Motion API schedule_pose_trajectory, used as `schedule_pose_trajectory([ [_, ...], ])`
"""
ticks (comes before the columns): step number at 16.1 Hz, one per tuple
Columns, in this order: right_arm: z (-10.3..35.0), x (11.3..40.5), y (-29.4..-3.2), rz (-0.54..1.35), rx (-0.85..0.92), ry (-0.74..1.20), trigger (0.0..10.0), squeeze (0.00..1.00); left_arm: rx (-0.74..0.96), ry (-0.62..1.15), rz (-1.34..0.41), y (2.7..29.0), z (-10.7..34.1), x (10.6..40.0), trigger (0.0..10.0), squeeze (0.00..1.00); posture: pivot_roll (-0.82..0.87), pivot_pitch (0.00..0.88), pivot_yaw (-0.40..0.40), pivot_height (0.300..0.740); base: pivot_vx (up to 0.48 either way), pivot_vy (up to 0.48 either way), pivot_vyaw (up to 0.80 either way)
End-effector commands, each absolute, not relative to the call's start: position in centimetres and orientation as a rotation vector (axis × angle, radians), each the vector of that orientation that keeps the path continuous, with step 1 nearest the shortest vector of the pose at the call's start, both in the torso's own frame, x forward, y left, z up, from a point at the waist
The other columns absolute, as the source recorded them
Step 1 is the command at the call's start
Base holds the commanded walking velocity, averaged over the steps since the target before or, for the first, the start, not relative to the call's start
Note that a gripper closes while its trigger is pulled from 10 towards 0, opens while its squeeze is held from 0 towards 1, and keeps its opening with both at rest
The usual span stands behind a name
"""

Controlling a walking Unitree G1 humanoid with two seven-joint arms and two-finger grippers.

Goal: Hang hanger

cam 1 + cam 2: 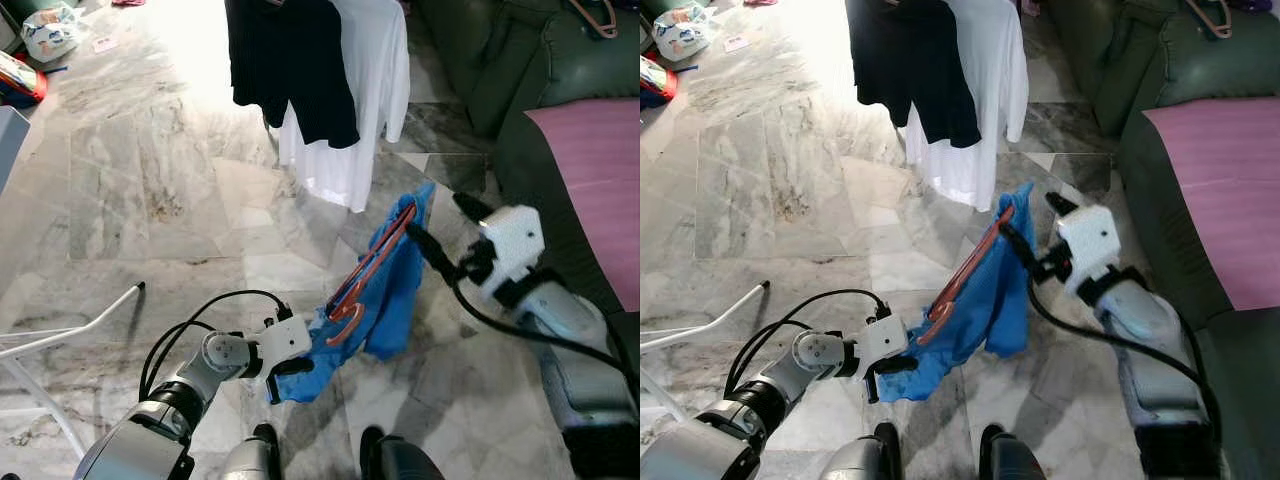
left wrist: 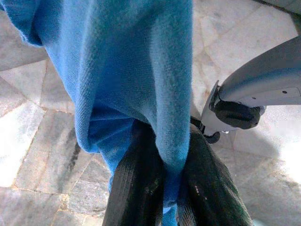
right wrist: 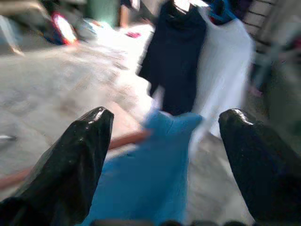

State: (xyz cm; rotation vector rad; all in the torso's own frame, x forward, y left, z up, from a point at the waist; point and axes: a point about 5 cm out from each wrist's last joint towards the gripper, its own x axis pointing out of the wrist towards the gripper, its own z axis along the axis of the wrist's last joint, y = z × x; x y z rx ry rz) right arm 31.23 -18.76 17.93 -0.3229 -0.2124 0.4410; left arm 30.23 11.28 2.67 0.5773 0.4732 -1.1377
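There are two grippers, two hangers, one blue cloth, and two more garments hanging beyond: a black shirt (image 1: 290, 70) and a white shirt (image 1: 365, 100).

The left gripper (image 1: 285, 375) is pinched tight on the lower corner of the blue cloth (image 1: 385, 290); in the left wrist view its two fingers (image 2: 136, 188) press together with a fold of the cloth (image 2: 117, 70) squeezed between them. The right gripper (image 1: 425, 240) stands with its fingers (image 3: 75, 160) spread wide in the right wrist view, the cloth (image 3: 150, 174) lying in the gap ahead of them; the blur there hides whether they touch anything.

The orange-red hanger (image 1: 365, 275) lies slanted inside the cloth, between the two grippers. Its upper end sits just beside the right gripper's tips, and its curved hook end lies just above and ahead of the left gripper. The cloth drapes around it and hangs over the marble floor (image 1: 150, 180).

Ahead of both grippers the black shirt hangs in front of the white one, well apart from the cloth. To the right gripper's outer side is a dark green sofa (image 1: 520, 70) with a pink cover (image 1: 595, 170), and another hanger (image 1: 595, 15) lies on the sofa's top. To the left gripper's outer side stand white rack legs (image 1: 60, 340). Far ahead on that side lie bags (image 1: 45, 35). The robot's feet (image 1: 375, 445) show below the cloth.
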Motion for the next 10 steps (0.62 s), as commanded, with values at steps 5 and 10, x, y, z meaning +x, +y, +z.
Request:
schedule_pose_trajectory([
  [5, 16.7, 32.8, -17.9, 0.342, -0.257, -0.163, 6.9, 0.00, 0.580, 0.454, -1.158, 11.3, 2.7, 30.0, 10.0, 0.00, -0.04, 0.282, 0.090, 0.740, 0.000, 0.000, 0.00],
  [10, 16.3, 34.2, -16.3, 0.334, -0.208, -0.140, 2.7, 0.00, 0.572, 0.445, -1.171, 11.1, 2.7, 29.9, 10.0, 0.00, -0.04, 0.283, 0.087, 0.740, 0.000, 0.000, 0.00],
])
